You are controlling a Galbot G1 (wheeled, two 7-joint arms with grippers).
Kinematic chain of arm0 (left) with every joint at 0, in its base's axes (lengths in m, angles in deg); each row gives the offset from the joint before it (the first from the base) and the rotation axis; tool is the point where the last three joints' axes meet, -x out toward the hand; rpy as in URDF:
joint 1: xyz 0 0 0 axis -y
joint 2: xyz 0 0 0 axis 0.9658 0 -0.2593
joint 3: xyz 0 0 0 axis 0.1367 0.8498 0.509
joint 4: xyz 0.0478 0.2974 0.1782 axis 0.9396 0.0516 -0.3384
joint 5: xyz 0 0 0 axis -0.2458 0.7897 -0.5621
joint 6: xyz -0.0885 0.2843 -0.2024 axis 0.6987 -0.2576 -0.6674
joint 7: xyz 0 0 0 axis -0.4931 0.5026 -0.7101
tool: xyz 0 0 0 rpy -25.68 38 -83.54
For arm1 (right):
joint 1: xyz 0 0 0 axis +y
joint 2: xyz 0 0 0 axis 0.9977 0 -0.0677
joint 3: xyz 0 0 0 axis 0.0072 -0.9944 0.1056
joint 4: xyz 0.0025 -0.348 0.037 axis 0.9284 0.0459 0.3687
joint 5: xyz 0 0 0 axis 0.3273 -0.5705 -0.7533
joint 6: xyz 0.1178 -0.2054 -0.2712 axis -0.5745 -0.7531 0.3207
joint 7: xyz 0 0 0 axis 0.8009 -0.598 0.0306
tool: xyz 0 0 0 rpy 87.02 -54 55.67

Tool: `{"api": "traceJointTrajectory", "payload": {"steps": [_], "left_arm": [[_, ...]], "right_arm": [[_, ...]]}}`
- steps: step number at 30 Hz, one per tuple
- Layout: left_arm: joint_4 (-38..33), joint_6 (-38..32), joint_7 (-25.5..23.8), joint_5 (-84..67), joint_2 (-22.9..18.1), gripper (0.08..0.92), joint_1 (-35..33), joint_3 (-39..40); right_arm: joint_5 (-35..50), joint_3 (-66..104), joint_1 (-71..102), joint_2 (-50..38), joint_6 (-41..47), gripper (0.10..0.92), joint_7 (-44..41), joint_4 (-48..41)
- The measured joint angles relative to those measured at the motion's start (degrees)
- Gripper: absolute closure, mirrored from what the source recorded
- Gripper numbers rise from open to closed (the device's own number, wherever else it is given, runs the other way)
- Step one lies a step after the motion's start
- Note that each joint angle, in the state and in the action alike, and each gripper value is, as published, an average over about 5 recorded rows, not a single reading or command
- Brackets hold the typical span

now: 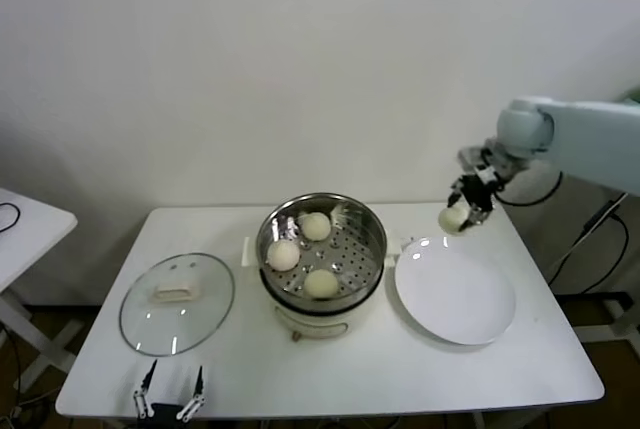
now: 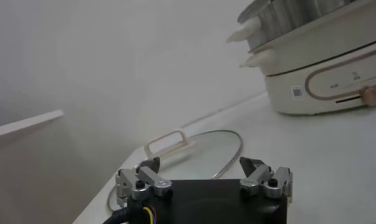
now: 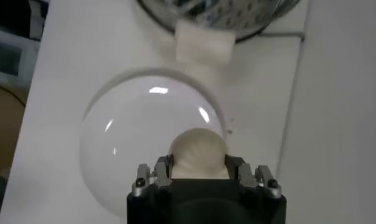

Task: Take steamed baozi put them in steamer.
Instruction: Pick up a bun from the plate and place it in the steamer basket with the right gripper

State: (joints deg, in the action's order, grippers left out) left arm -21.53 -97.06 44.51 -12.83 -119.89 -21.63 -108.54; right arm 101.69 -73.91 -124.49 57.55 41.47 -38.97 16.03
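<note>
Head view shows a white counter (image 1: 330, 369) with the steamer (image 1: 322, 249) at its middle: a shiny steel basket with a perforated bottom set on a cream pot base. Three steamed baozi lie inside the basket, one toward the back (image 1: 315, 226), one on the robot's left side (image 1: 283, 255), and one toward the front (image 1: 321, 283), each apart from the others. To the right of the steamer, near but not touching, sits a flat white plate (image 1: 455, 294), bare on top. To the left of the steamer a round glass lid (image 1: 177, 303) with a cream handle lies flat on the counter. The right end effector (image 1: 468, 199) hangs in the air above the far edge of the plate, its fingers closed on the fourth baozi (image 1: 453, 218), which is lifted clear of the plate. In the right wrist view the same baozi (image 3: 197, 152) sits gripped between the two fingers (image 3: 160, 173), with the plate (image 3: 115, 152) below it and the steamer's base handle (image 3: 203, 45) beyond. The left end effector (image 1: 170, 394) is parked low at the near edge of the counter, in front of the lid, with its fingers spread wide and holding nothing; the left wrist view shows those fingers (image 2: 142, 179) apart, the lid (image 2: 200, 152) just ahead, and the steamer base (image 2: 325, 73) farther off.
</note>
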Motion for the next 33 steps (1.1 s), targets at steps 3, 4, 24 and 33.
{"api": "traceJointTrajectory", "payload": {"steps": [3,4,24,33], "left_arm": [[0.0,0.0,0.0,0.0,0.1,0.177,0.2,0.1],[0.0,0.0,-0.1,0.0,0.2,0.177,0.3,0.1],[0.1,0.4,-0.9,-0.2,0.3,0.177,1.7,-1.1],[0.9,0.4,-1.0,-0.3,0.3,0.177,2.3,-1.3]], "right_arm": [[3.5,-0.2,-3.3,2.0,1.2,0.431,0.2,2.7],[4.6,-0.1,-4.1,2.7,1.6,0.431,0.4,3.5],[6.2,5.2,6.4,16.7,7.7,0.414,6.6,1.4],[2.8,6.6,13.8,19.7,8.1,0.4,7.5,-3.4]]}}
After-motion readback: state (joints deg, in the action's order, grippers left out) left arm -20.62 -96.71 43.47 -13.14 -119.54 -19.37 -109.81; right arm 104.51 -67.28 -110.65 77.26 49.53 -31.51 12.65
